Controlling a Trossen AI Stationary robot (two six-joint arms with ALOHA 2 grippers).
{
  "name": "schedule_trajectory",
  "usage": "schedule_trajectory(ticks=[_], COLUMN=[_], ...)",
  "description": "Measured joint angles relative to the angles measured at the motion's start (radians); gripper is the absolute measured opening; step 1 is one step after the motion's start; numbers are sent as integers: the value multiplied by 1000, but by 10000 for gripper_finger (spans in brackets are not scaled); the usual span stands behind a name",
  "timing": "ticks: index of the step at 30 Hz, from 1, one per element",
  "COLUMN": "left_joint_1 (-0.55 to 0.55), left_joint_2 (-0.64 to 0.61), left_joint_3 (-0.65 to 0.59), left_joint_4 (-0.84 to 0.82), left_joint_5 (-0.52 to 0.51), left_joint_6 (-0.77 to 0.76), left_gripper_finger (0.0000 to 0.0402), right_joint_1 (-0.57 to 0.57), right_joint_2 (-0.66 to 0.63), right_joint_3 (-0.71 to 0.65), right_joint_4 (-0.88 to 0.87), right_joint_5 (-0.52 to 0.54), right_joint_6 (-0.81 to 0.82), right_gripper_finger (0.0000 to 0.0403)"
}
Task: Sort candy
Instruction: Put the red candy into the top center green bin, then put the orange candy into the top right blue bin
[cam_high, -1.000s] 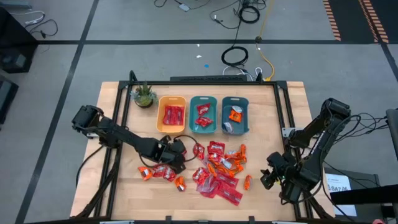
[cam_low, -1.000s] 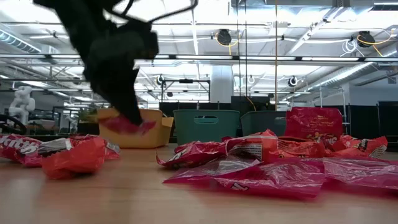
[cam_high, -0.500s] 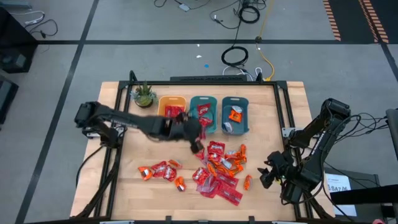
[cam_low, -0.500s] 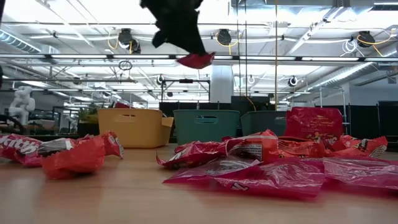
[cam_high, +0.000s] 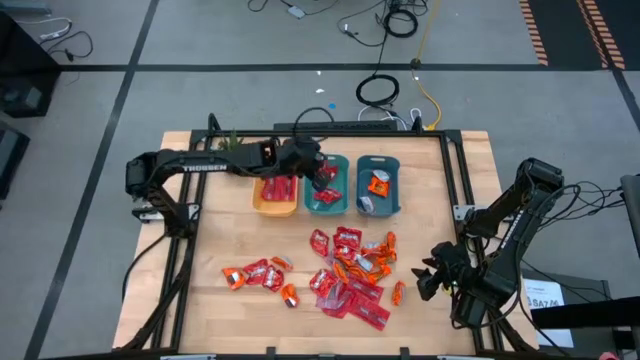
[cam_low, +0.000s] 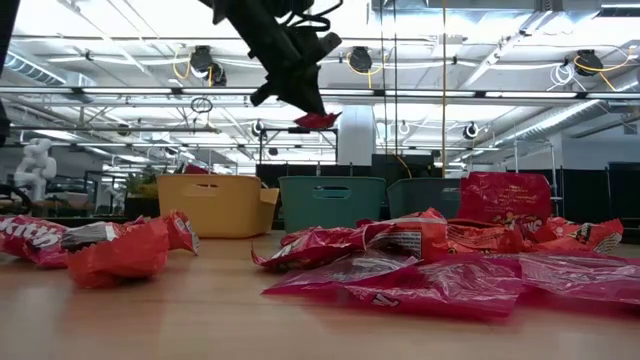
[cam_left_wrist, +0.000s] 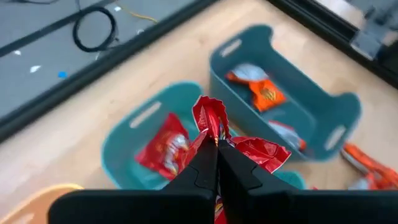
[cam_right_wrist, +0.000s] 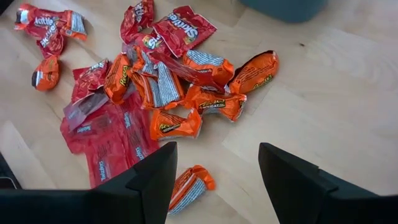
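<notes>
Candy (cam_left_wrist: 219, 134) half-hidden in left gripper (cam_left_wrist: 216, 149)

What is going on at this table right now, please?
The left gripper holds a red candy above the middle teal bin, shut on it. The right gripper waits open near the table's right edge. A pile of candy lies unsorted on the table.

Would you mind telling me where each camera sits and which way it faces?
High: overhead, straight down; both arms.
Low: tabletop height, level across the candy pile toward the bins; left arm overhead.
Left wrist: down past its shut end effector onto the middle teal bin.
Right wrist: open end effector above the pile.
Shared: high and left wrist both show the held red candy.
</notes>
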Motion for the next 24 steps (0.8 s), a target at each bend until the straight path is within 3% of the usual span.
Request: schedule_trajectory(ticks=[6, 11, 15, 24], left_joint_1=[39, 57, 57, 40], left_joint_2=[9, 44, 66, 56], left_joint_3=[0, 1, 1, 0], left_joint_4=[59, 61, 72, -18], left_joint_5=[66, 175, 173, 172], left_joint_6=[9, 8, 9, -39], left_gripper_finger=[28, 95, 141, 153], right_joint_1=[-1, -5, -12, -18], right_joint_2=[0, 0, 0, -1], right_joint_3=[0, 0, 0, 0], right_joint_4=[0, -2, -2, 12], right_joint_5=[0, 1, 1, 1], right_joint_6=[43, 62, 62, 62], right_gripper_finger=[217, 217, 217, 217])
